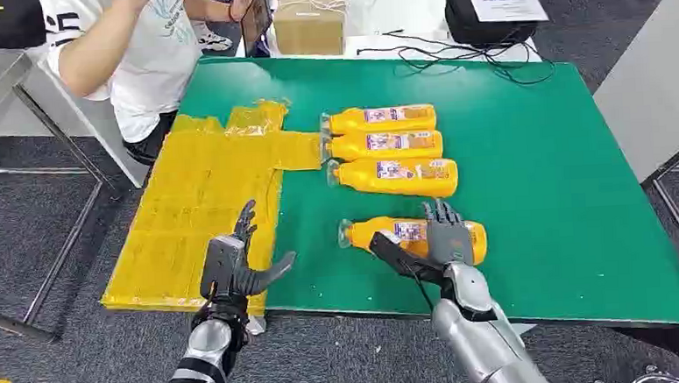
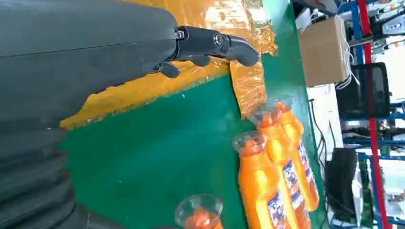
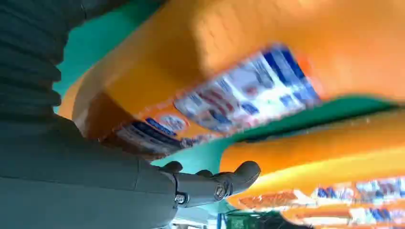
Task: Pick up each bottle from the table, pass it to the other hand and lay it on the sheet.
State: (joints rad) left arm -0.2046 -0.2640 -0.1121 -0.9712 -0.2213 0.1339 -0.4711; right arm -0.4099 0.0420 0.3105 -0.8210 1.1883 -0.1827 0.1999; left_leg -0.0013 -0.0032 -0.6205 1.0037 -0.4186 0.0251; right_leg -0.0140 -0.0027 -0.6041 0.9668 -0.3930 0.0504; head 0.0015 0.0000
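We've got our right hand [image 1: 448,238] draped loosely over the nearest orange plastic bottle [image 1: 413,237] lying right of the yellow sheet [image 1: 198,208], fingers not clamped, left hand [image 1: 234,260] empty and spread, so it might roll away.

A flat green-topped table [image 1: 564,188] carries everything; a crinkled sheet of yellow plastic film [image 1: 198,199] lies spread over its left part, reaching the near edge. Near the middle, three orange plastic bottles with clear caps and printed labels [image 1: 386,146] lie on their sides in a close row, caps toward the sheet; a fourth orange bottle [image 1: 391,232] lies nearer the front edge, apart from the row; black cables [image 1: 469,59] trail across the far edge.
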